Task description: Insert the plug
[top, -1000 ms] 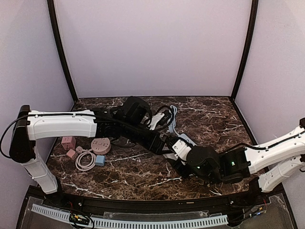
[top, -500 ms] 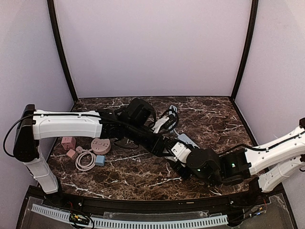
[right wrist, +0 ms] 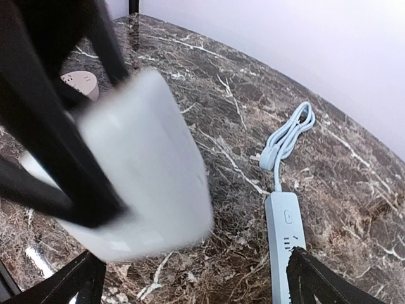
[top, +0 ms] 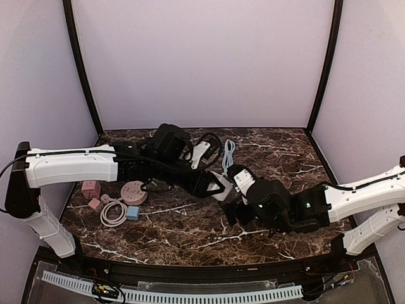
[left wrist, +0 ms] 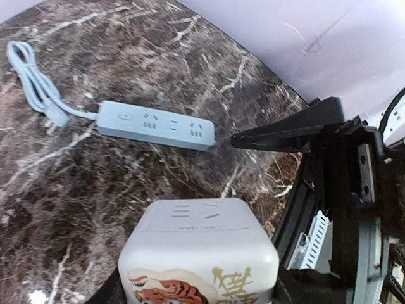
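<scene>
Lying beyond the gripped white cube (left wrist: 199, 253) is a blue power strip (left wrist: 155, 125).

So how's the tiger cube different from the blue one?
The white cube is chunky and held up by the left hand; the blue strip is long, flat and lies on the table. The cube shows a tiger; the strip is plain with a cord. Both have plug holes.

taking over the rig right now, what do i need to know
Grippers: left gripper shut on the white cube, held off the table; right gripper open and empty, close by the cube.
Things: blue strip lies flat on the table, sockets empty, its cord bundled beside it.
Done: cube is in hand.
Left: the insertion itself; nothing is joined yet.
</scene>
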Robot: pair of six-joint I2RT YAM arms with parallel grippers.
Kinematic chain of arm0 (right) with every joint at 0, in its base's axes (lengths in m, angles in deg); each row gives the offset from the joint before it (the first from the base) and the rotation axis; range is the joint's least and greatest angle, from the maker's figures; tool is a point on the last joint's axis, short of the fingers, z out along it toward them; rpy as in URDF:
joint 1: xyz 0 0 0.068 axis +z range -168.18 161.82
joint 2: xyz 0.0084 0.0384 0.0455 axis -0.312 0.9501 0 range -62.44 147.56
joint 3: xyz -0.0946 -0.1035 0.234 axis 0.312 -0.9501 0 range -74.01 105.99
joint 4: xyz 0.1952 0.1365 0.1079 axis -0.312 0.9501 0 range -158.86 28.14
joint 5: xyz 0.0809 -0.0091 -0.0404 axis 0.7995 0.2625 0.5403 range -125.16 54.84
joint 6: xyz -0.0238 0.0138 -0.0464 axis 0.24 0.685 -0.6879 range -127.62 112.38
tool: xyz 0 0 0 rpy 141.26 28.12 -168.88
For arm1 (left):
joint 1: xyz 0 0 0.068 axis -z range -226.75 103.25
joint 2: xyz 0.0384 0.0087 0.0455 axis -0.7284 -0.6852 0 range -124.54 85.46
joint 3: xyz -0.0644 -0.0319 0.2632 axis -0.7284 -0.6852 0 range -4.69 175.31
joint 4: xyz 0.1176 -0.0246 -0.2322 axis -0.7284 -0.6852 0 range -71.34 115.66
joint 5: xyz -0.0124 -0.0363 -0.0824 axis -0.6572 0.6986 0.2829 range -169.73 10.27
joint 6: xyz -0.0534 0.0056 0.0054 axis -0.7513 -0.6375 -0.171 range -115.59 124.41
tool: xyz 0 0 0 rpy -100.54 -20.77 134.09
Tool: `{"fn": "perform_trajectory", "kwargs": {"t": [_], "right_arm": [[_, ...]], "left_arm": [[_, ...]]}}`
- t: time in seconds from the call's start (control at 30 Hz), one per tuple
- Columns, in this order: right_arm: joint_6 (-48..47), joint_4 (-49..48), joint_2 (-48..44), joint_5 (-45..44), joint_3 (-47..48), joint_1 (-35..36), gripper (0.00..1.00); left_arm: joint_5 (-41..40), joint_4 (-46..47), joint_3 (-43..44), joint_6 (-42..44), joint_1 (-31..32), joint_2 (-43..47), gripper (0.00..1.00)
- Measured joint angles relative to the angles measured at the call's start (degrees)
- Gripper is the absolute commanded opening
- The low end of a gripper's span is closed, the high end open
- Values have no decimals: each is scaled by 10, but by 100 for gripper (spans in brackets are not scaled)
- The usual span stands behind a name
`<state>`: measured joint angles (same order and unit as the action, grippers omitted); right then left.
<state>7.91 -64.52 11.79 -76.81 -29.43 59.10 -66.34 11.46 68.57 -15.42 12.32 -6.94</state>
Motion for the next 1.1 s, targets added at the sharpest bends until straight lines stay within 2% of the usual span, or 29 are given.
{"fn": "perform_trajectory", "kwargs": {"t": [0.07,0.2,0.33,0.57,0.63,0.73,0.93,1.0,1.1], "right_arm": [[16,10,-4,26,-1,-32,99],[49,34,-7,80,-17,-145,99],[70,58,23,126,-23,-225,99],[90,71,144,192,-22,-282,99],[93,76,170,204,-22,-287,96],[97,72,182,215,-9,-288,82],[94,73,183,235,-9,-290,36],[89,73,180,247,-10,-290,28],[83,68,175,269,-12,-289,25]], "left_arm": [[-30,-1,-22,0,-14,37,1],[-87,-23,-77,1,-45,120,1],[-131,-33,-115,2,-61,165,1],[-166,-49,-134,11,-61,172,1],[-171,-50,-135,15,-61,172,1],[-172,-51,-135,19,-61,172,1],[-166,-54,-135,32,-61,172,1],[-162,-57,-135,35,-61,172,1],[-159,-59,-135,41,-61,172,1]]}}
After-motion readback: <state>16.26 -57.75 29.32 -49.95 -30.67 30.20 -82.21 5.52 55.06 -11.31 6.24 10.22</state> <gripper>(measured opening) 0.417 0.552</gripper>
